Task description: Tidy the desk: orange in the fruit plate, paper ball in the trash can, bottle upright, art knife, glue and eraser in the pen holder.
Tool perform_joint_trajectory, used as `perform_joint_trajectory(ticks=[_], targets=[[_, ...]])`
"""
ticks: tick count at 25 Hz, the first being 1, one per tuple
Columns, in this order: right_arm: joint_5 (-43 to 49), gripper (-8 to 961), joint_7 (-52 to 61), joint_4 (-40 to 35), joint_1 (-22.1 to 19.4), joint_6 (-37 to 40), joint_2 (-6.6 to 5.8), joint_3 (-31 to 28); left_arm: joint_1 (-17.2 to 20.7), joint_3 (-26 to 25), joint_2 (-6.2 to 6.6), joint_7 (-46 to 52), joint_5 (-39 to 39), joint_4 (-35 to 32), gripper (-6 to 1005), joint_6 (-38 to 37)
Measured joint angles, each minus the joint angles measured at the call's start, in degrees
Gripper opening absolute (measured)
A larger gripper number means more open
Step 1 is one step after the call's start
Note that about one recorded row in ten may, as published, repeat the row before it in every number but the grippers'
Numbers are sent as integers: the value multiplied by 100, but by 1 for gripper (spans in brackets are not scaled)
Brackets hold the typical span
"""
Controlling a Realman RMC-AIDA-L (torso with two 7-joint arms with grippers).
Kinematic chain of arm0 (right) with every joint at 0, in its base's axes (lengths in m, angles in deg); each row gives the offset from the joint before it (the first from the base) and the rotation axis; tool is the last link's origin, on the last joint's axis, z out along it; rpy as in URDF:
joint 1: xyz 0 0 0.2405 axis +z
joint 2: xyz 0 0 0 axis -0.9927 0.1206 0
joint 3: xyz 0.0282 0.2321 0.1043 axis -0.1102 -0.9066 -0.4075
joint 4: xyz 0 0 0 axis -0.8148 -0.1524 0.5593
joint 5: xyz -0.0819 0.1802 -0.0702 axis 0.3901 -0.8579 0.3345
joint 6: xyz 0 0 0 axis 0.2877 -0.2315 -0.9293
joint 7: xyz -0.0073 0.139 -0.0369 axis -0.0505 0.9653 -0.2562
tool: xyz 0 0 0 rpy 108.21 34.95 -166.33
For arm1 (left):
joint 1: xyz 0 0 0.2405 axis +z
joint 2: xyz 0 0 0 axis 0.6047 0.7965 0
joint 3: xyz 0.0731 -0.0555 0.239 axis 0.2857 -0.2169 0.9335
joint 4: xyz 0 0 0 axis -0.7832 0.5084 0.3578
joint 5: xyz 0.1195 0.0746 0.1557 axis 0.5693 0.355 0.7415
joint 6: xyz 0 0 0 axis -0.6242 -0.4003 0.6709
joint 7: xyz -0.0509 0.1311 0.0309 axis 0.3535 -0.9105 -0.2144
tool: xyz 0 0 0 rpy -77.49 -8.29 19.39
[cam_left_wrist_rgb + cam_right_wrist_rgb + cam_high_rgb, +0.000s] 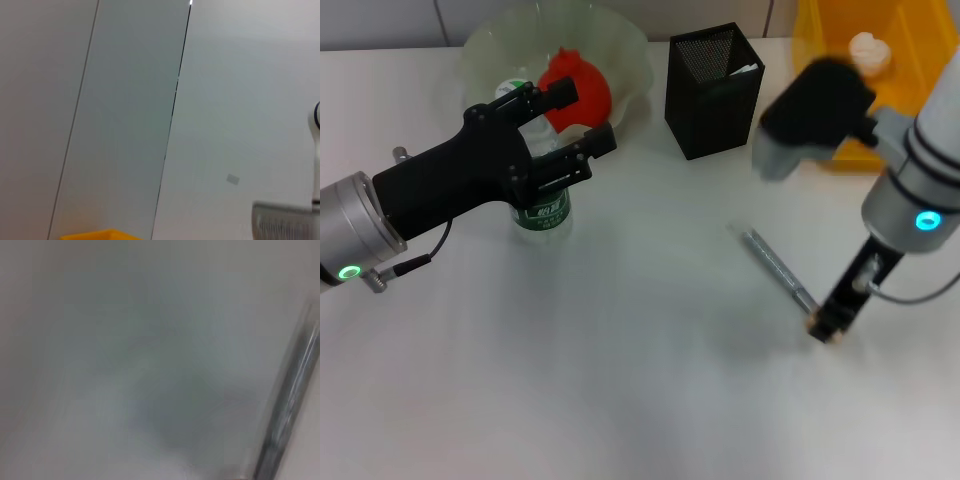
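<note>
The left gripper (572, 128) has its black jaws spread wide, one above and one below the neck of the clear plastic bottle with a green label (544, 213), which stands upright on the white counter (620, 380) just in front of the translucent pale green fruit plate (620, 50). Whether the jaws touch the bottle cannot be told. A red-orange round fruit (582, 82) sits in that plate.

The right gripper (828, 328) points down at the counter, its tip at the near end of the slim silver art knife (775, 268); whether its jaws are open or closed cannot be told. The knife lies flat, well apart from the black mesh pen holder (713, 92), which stands upright between the plate and the yellow bin (910, 50). A crumpled white paper ball (869, 50) rests inside the bin.
</note>
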Motion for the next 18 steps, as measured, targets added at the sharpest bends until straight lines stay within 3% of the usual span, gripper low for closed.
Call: perform_joint_trajectory(ticks=[4,8,9,13,18], targets=[[-204,259,-188,-505,-153,-273,-9,-810,9,-16,7,-1,0,0,773,0],[-231,259,-136,-628,-182,-1236,0,-1310,13,-26,9,-1,0,0,773,0],[-270,259,-89,-605,-200,-1917,7,-1385,16,-31,12,-1,0,0,773,0],[-328,259,-40,-465,-180,-2787,6,-1381,29,-28,18,-1,1,0,773,0],[-545,259,-61,41,172,-3698,-16,-1398,39,-31,19,12,3,0,773,1]])
